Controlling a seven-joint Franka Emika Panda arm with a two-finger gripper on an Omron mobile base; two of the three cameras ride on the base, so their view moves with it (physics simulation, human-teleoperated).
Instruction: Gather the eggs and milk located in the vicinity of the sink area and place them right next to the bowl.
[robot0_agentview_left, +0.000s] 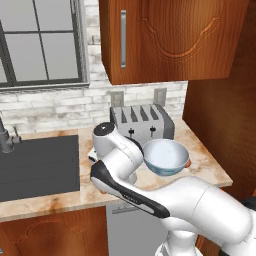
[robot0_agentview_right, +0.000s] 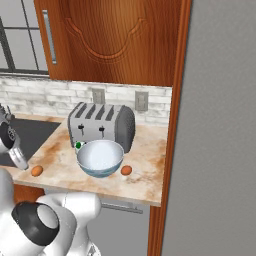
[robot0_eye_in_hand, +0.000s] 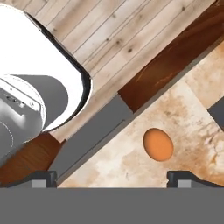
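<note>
Hand view: gripper (robot0_eye_in_hand: 112, 175) jaws spread wide, nothing held, hovering over an egg (robot0_eye_in_hand: 158, 144) on the marble counter (robot0_eye_in_hand: 192, 113) near its front edge. Right base view: second egg (robot0_agentview_right: 126, 170) just right of the bowl (robot0_agentview_right: 100, 158); milk (robot0_agentview_right: 78, 145) cap peeks between bowl and toaster (robot0_agentview_right: 101, 125). Sink (robot0_agentview_left: 37, 165) lies left.

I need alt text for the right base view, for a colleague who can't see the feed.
A pale blue-white bowl sits on a marble counter in front of a silver four-slot toaster. One orange-brown egg lies just right of the bowl; another egg lies further left, near the dark sink. A dark green milk cap peeks out behind the bowl.
</note>
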